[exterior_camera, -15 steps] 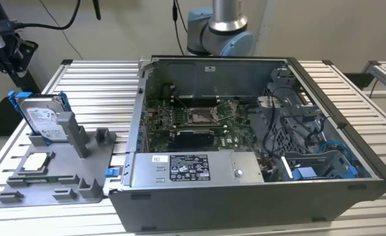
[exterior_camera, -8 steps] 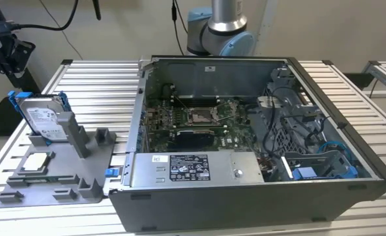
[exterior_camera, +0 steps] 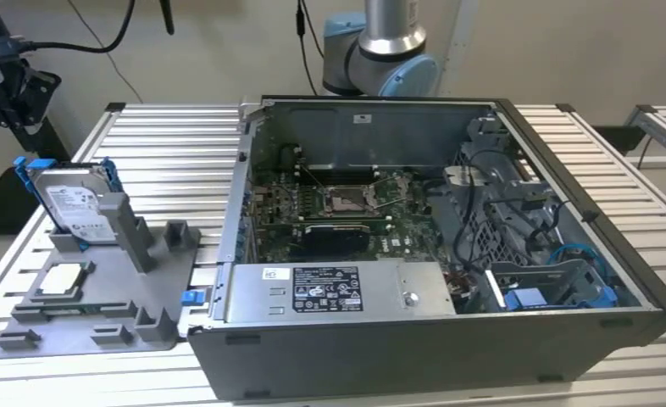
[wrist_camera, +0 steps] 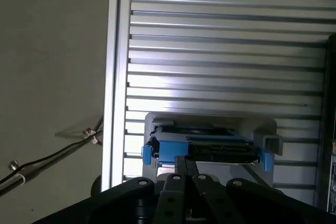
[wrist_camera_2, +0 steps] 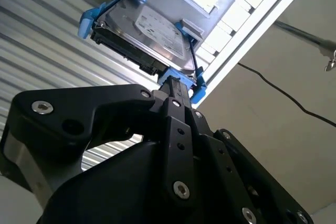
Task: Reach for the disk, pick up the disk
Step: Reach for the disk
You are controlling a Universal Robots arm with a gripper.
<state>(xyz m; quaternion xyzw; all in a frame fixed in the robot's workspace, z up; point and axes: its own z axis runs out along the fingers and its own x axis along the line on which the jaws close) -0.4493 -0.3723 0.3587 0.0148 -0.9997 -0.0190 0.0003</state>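
Observation:
The disk (exterior_camera: 71, 203) is a silver hard drive with a white label and bright blue rails. It stands on edge in a slot of the grey holder (exterior_camera: 124, 309) at the exterior view's left. My black gripper (exterior_camera: 5, 97) hangs above and behind it, clear of it, near that view's upper left corner. In both wrist views the disk (wrist_camera_2: 152, 32) (wrist_camera: 210, 148) lies just past my gripper (wrist_camera_2: 176, 85) (wrist_camera: 185, 162). The two fingers are drawn together with nothing between them, pointing at a blue rail.
A small square silver chip (exterior_camera: 62, 280) lies flat on the grey holder in front of the disk. An open computer case (exterior_camera: 424, 254) takes up the middle and right of the slatted metal table (exterior_camera: 174, 144). The arm's base (exterior_camera: 379, 51) stands behind the case. A cable (wrist_camera: 47, 161) hangs off the table's edge.

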